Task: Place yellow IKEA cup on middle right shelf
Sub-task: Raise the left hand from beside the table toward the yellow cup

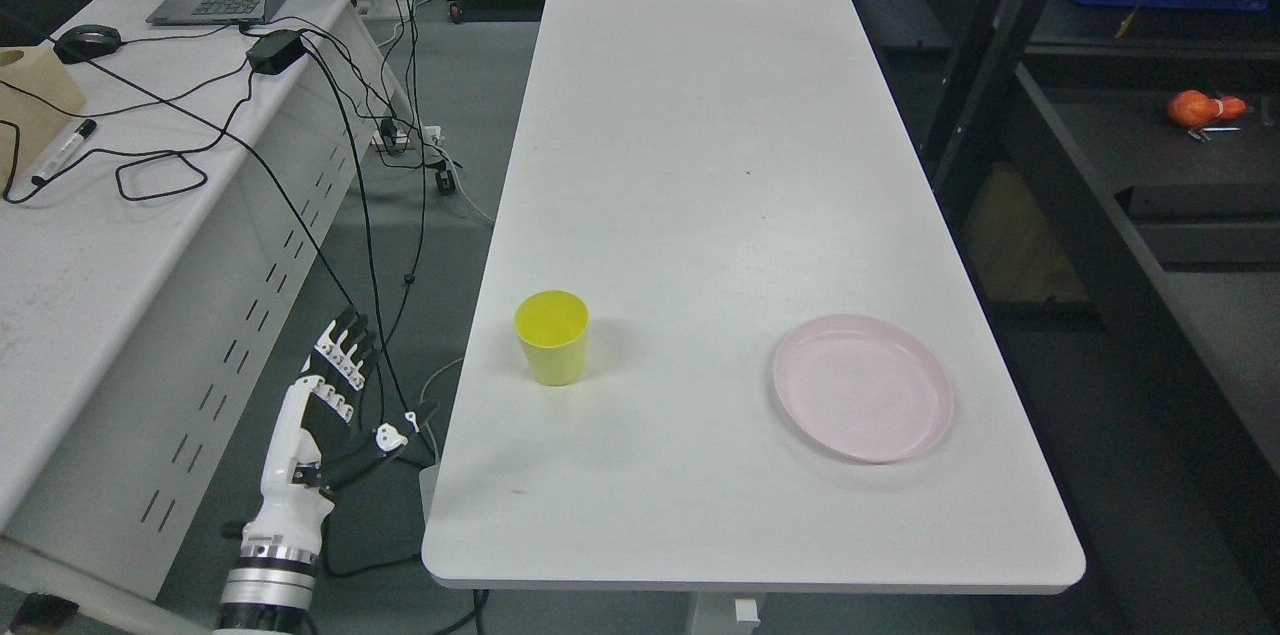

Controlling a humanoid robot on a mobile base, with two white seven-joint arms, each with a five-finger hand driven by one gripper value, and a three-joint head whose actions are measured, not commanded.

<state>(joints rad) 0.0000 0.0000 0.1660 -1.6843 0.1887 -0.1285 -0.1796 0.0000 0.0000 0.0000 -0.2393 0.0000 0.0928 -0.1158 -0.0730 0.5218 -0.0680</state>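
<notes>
While the left robot hand (335,405) hangs off the near-left edge of the white surface (700,165), fingers spread and holding nothing, the yellow IKEA cup (552,337) stands upright and ungrasped, just right of that hand, presumably set there within its reach. Right of the cup, well apart, lies an empty pink plate (862,387). Beyond and right of the cup rises the dark shelf unit (1100,215), the judged destination. No right hand shows.

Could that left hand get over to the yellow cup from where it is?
Probably yes. The left hand hangs open beside the table, off its left edge, and the yellow cup stands upright near that edge with nothing between them.
</notes>
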